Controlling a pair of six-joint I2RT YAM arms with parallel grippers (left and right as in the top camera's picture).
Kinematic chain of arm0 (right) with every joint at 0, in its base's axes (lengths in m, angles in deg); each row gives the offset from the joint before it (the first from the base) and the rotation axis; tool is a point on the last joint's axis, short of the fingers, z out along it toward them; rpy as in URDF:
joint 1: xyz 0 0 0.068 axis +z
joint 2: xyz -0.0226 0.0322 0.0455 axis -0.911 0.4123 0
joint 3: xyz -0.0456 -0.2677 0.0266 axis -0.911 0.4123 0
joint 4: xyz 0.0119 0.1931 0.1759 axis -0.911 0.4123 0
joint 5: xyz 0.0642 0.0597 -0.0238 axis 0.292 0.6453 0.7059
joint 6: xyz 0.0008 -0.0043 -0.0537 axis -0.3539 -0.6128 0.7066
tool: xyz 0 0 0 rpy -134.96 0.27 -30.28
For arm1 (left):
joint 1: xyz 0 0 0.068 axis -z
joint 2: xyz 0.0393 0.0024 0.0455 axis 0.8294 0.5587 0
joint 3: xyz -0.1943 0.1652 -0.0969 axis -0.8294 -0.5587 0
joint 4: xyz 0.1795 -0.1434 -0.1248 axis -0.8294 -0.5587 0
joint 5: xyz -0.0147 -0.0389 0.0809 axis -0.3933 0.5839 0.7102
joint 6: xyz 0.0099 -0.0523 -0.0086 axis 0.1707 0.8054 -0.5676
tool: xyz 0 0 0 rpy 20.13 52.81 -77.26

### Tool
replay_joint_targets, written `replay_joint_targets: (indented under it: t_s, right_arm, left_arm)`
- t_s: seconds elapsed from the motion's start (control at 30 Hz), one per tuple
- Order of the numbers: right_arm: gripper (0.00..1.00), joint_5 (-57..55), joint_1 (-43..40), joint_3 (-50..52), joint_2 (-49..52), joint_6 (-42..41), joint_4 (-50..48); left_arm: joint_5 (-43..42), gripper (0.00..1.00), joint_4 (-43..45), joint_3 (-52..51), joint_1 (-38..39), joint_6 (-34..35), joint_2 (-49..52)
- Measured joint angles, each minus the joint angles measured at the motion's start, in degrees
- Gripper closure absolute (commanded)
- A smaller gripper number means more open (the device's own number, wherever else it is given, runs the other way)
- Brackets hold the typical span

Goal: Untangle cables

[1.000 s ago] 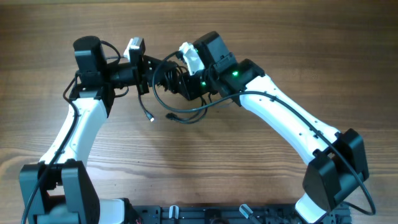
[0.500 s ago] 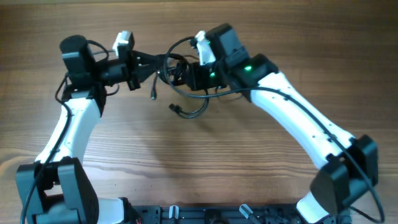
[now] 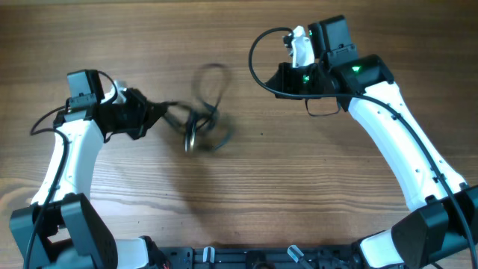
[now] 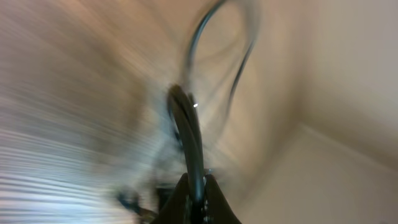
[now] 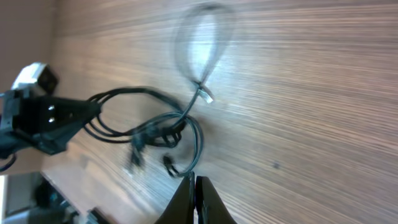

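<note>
- Left pincer (image 3: 155, 116): clamped on the cables (image 3: 200, 127). In the left wrist view one black cord comes out from between the closed fingertips and runs upward into a blurred loop.
- Right pincer (image 5: 193, 186): fingers pressed together, tips meeting. A cord arc ends close to the tips in the right wrist view, but I cannot tell whether any cord is pinched there.
- Cables: a knotted bundle of thin black cords hangs in the air, just right of the left pincer and well apart from the right arm. Several strands run from the left pincer into the knot.
- Loop (image 5: 205, 37): one blurred cord loop stands out beyond the knot, with a silver plug tip (image 5: 205, 95) at its base.
- Plug end (image 5: 170, 165): a small black plug hangs out below the knot.
- Markings: motion blur and distance leave any print on the cords and arms unreadable. A green indicator light (image 3: 357, 69) glows on the right arm.
</note>
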Motion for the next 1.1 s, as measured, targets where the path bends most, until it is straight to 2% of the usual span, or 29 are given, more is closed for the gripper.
replay_joint_targets:
  t_s: [0.1,0.23,0.27,0.4,0.5,0.6,0.67,0.77,0.8,0.83,0.93,1.1]
  right_arm:
    - [0.96,-2.60,0.04,0.00,0.00,-0.31,0.70]
    - [0.94,-3.89,0.04,0.00,0.00,-0.52,0.76]
    - [0.91,-3.82,0.15,0.00,0.00,-0.48,0.72]
    - [0.83,-3.34,1.68,0.00,0.00,1.09,-0.59]
    - [0.81,-3.10,4.13,0.00,0.00,1.97,-1.31]
    - [0.78,-2.16,5.16,0.04,0.00,3.02,-1.51]
    - [0.76,-1.25,5.18,0.04,0.00,3.98,-1.53]
    - [0.76,-0.24,5.18,0.07,0.00,5.03,-1.66]
    - [0.75,0.15,5.18,0.07,0.00,5.35,-1.68]
    - [0.75,0.31,5.18,0.07,0.00,5.44,-1.68]
    - [0.73,1.25,5.18,0.09,0.00,6.12,-1.70]
    - [0.73,2.08,5.18,0.09,0.00,6.91,-1.70]
  left_arm:
    - [7.98,0.96,-1.31,0.00,-0.09,-3.78,-0.02]
    - [11.37,0.96,-2.58,0.00,-0.09,-6.14,-0.04]
    - [11.17,0.96,-2.78,0.00,-0.09,-6.38,-0.04]
    - [4.15,0.96,-1.18,-0.07,-0.13,-7.19,-0.04]
    - [-9.16,0.96,10.23,-0.26,-0.13,-5.81,-0.04]
    - [-22.82,0.96,30.01,-0.50,-0.11,2.62,0.00]
    - [-28.26,0.96,38.40,-0.13,0.17,9.64,-0.11]
    - [-32.57,0.96,45.09,-0.07,1.66,19.10,-0.11]
    - [-33.05,0.96,45.48,-0.07,2.01,20.17,-0.11]
    - [-34.49,0.96,45.57,-0.07,3.52,24.90,-0.11]
    - [-34.60,0.96,45.31,-0.07,5.40,27.96,-0.11]
    - [-33.05,0.96,44.13,-0.07,8.35,28.59,-0.11]
